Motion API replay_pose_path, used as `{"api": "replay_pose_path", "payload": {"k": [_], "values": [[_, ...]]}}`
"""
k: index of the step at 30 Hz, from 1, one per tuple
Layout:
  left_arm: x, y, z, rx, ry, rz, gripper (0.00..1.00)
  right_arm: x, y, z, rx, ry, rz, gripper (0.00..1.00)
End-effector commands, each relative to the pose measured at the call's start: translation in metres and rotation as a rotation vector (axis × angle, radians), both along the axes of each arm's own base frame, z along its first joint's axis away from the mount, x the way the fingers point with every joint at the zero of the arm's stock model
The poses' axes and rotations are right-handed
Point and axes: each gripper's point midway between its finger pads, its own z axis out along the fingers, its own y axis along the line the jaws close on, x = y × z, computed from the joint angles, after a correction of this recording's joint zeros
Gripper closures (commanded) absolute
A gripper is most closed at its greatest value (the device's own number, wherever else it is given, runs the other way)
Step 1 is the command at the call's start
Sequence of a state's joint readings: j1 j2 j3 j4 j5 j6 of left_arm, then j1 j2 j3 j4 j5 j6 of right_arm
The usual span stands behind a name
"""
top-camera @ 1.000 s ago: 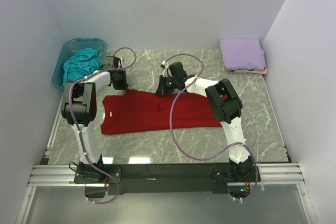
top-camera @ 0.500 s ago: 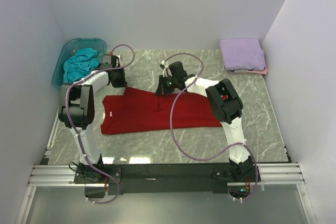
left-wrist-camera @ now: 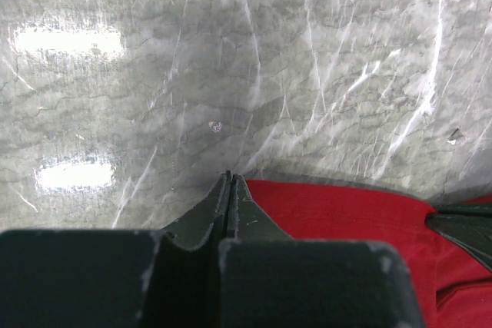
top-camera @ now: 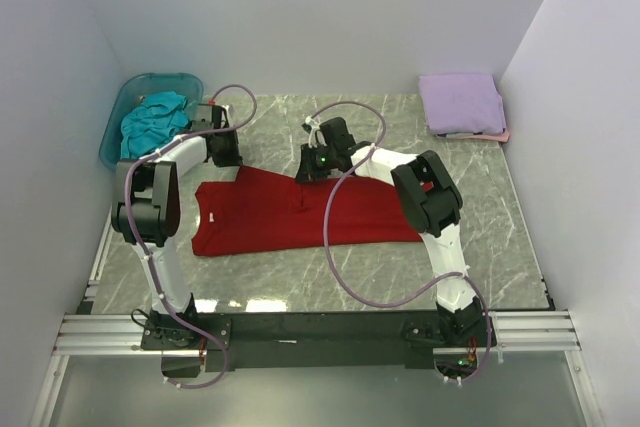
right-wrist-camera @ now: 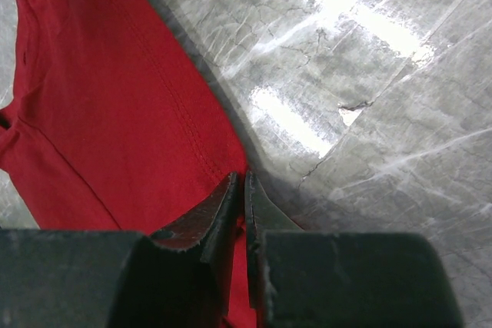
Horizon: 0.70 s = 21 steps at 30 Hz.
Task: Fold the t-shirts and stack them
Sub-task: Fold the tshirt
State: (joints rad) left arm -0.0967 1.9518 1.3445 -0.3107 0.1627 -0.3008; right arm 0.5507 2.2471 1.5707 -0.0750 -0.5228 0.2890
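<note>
The deep red t-shirt [top-camera: 300,212] lies folded lengthwise on the marble table. My left gripper [top-camera: 229,154] sits at its far left corner. In the left wrist view the gripper [left-wrist-camera: 229,180] is shut; the red shirt's [left-wrist-camera: 346,213] edge lies just right of the tip, and no cloth shows between the jaws. My right gripper [top-camera: 312,164] is at the shirt's far edge. In the right wrist view it [right-wrist-camera: 243,180] is shut on the red shirt's [right-wrist-camera: 115,113] edge. The lavender t-shirt [top-camera: 462,100] lies folded on the pale pink one [top-camera: 497,135]. The teal t-shirt [top-camera: 155,119] is crumpled.
The translucent blue-green tub [top-camera: 118,117] stands at the far left corner and holds the teal shirt. White walls close in the table on the left, back and right. Purple cables loop over both arms above the red shirt.
My left arm has swung a little to the left and its gripper has risen slightly. The right gripper and the red shirt have hardly moved.
</note>
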Motion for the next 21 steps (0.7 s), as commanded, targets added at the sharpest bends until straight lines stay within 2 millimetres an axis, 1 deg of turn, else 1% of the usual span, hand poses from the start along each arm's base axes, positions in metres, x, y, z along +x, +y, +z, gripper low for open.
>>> {"api": "replay_pose_path", "payload": {"k": [1,5,11,14,21], "values": [[0.004,-0.002,0.017,-0.018,-0.050,-0.012,0.99,0.007,0.013,0.052,0.048,-0.108,0.024,0.85],[0.004,-0.001,0.015,-0.014,-0.048,-0.010,0.99,0.008,0.015,0.060,0.059,-0.119,0.018,0.84],[0.004,-0.002,0.016,-0.015,-0.048,-0.013,0.99,0.010,0.016,0.064,0.060,-0.131,0.006,0.80],[0.004,-0.002,0.015,-0.015,-0.047,-0.013,0.99,0.011,0.017,0.067,0.064,-0.135,0.005,0.80],[0.004,-0.002,0.016,-0.018,-0.047,-0.017,0.99,0.013,0.020,0.065,0.068,-0.129,0.004,0.79]]}}
